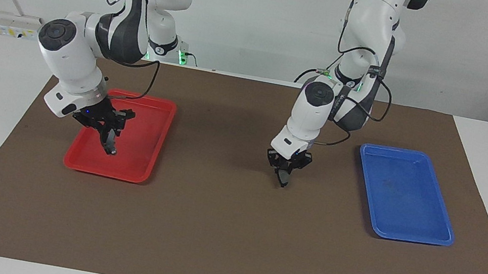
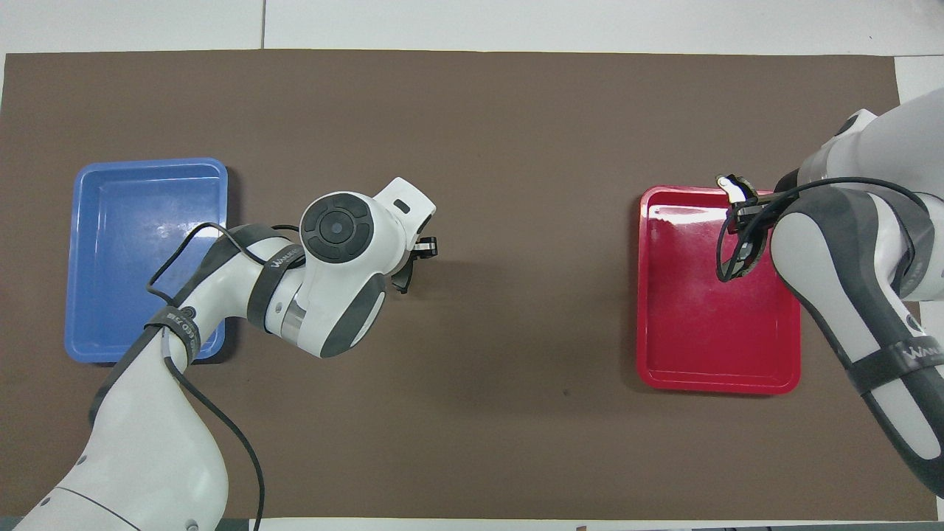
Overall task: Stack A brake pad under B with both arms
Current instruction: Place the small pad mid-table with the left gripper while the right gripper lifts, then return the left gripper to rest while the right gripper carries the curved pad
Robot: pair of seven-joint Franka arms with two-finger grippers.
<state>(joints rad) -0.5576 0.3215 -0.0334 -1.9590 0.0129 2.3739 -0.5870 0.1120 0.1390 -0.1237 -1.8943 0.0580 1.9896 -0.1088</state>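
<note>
The A brake pad (image 1: 284,180), short and dark grey, hangs low over the middle of the brown mat with my left gripper (image 1: 284,174) shut on it. In the overhead view only an edge of the A brake pad (image 2: 403,279) shows past the left gripper's wrist. B (image 1: 110,143), the longer black crescent pad, is held above the red tray (image 1: 144,159) by my right gripper (image 1: 109,137), which is shut on it. From overhead, B (image 2: 729,258) curves down from the right gripper (image 2: 740,221) over the tray's end farther from the robots.
The blue tray (image 1: 408,201) lies with nothing in it toward the left arm's end of the mat. The red tray (image 2: 700,332) sits toward the right arm's end. The brown mat (image 1: 225,244) covers most of the white table.
</note>
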